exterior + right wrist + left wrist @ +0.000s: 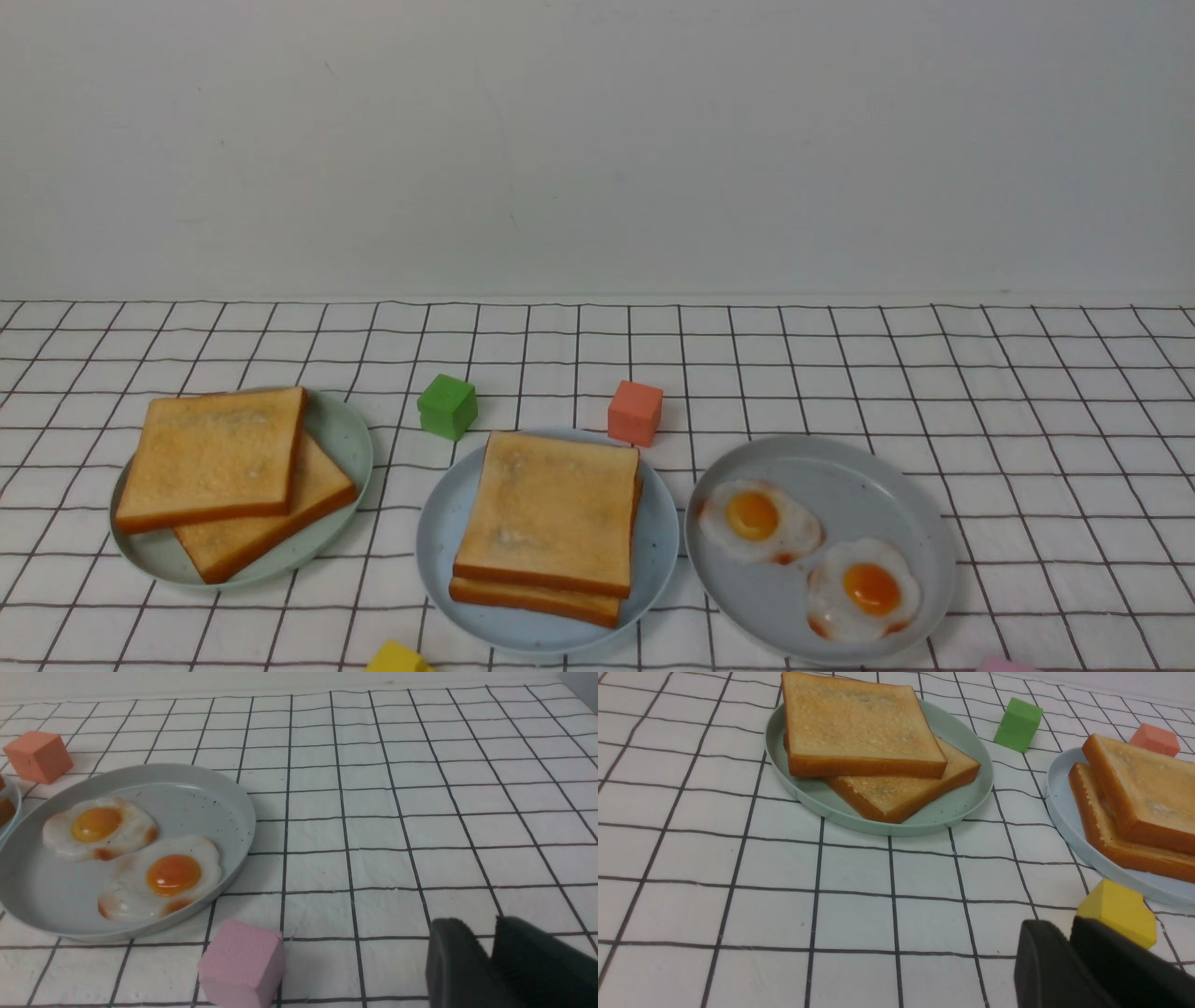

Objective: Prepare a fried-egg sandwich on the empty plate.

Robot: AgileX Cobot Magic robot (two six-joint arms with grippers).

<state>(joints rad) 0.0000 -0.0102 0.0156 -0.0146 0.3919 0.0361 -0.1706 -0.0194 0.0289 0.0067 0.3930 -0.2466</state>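
Three plates sit in a row on the checked cloth [934, 373] in the front view: a pale green plate [350, 439] with two toast slices [213, 457], the light blue plate [439, 541] in the middle with the sandwich [551, 513] on it, and a grey plate [840, 467] with two fried eggs [758, 518]. From here we cannot see any egg between the sandwich's slices, and no arms show. A green block [447, 406] and an orange block [635, 412] stand behind the blue plate. The left wrist view adds a yellow block [1118, 911] just beside the blue plate and our left gripper [1069, 956], its dark fingers nearly together, holding nothing. The right wrist view adds a pink block [242, 963] near the grey plate, the eggs' shiny yolks, and our right gripper [488, 961], fingers a little apart and empty.
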